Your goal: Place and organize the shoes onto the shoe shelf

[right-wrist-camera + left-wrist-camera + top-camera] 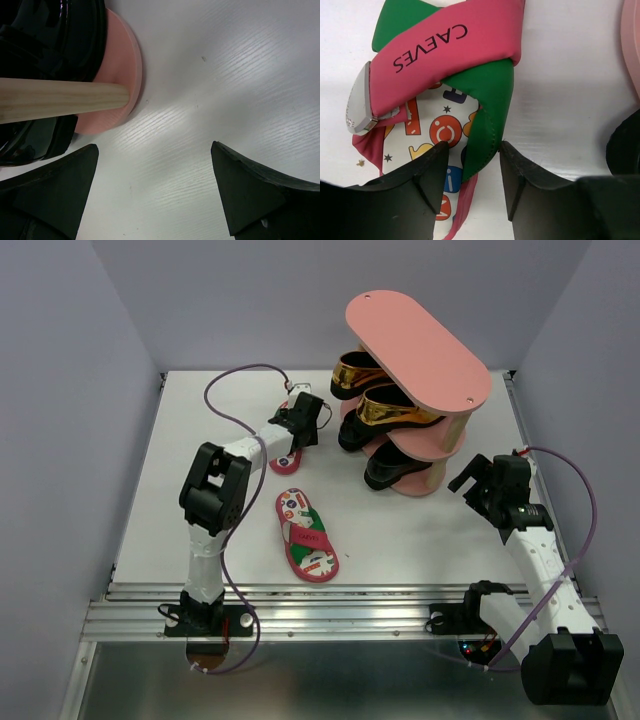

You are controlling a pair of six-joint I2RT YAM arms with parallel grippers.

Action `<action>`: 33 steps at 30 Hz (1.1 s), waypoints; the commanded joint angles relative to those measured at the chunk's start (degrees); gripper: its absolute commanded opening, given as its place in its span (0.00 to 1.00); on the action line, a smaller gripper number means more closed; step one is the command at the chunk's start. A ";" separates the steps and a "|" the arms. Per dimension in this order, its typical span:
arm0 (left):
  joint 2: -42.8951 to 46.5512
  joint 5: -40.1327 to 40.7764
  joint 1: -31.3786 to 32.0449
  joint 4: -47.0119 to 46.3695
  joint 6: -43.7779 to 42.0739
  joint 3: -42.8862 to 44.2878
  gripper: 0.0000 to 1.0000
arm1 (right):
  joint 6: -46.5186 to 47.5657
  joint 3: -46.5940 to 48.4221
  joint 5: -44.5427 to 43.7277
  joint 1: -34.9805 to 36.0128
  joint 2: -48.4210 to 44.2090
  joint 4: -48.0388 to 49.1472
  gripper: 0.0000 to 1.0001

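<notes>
The salmon-pink shoe shelf (420, 345) stands at the back right. Two gold loafers (392, 405) sit on its middle tier, and black loafers (392, 468) sit lower down. One pink flip-flop (307, 535) lies flat on the table in front. The other flip-flop (287, 460) lies under my left gripper (297, 435). In the left wrist view my left gripper (472, 145) is open, with its jaws on either side of that flip-flop's green strap (490, 100). My right gripper (468, 478) is open and empty beside the shelf's bottom board (120, 65).
In the right wrist view a wooden post (60, 100) and a black loafer (50, 35) are close at the left. Grey walls enclose the white table (200, 480). A metal rail (330, 615) runs along the near edge.
</notes>
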State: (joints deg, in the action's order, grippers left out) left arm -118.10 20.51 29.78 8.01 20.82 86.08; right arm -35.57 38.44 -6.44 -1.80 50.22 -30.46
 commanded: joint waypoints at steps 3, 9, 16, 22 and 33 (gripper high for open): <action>-1.08 -0.47 -1.39 -3.88 0.19 2.16 0.53 | 0.77 1.03 -0.51 -0.13 -1.08 0.40 1.00; -0.03 -0.91 -2.97 -4.32 0.36 0.84 0.00 | 0.77 1.55 -0.77 -0.13 -1.35 -0.13 1.00; 12.45 6.18 -4.47 -4.15 -0.34 -7.49 0.00 | 0.77 1.82 -1.03 -0.13 -1.70 -0.48 1.00; 21.94 8.14 -4.99 -1.87 -7.54 -12.08 0.00 | 0.68 1.38 -0.51 -0.13 -0.82 0.22 1.00; 38.11 0.50 -6.40 0.35 -17.21 -11.99 0.00 | 0.94 0.94 -0.15 -0.13 -0.38 1.10 1.00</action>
State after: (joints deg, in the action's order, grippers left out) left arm -88.84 24.36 23.75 13.13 8.71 72.44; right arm -35.55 38.44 -6.52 -1.80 50.04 -31.07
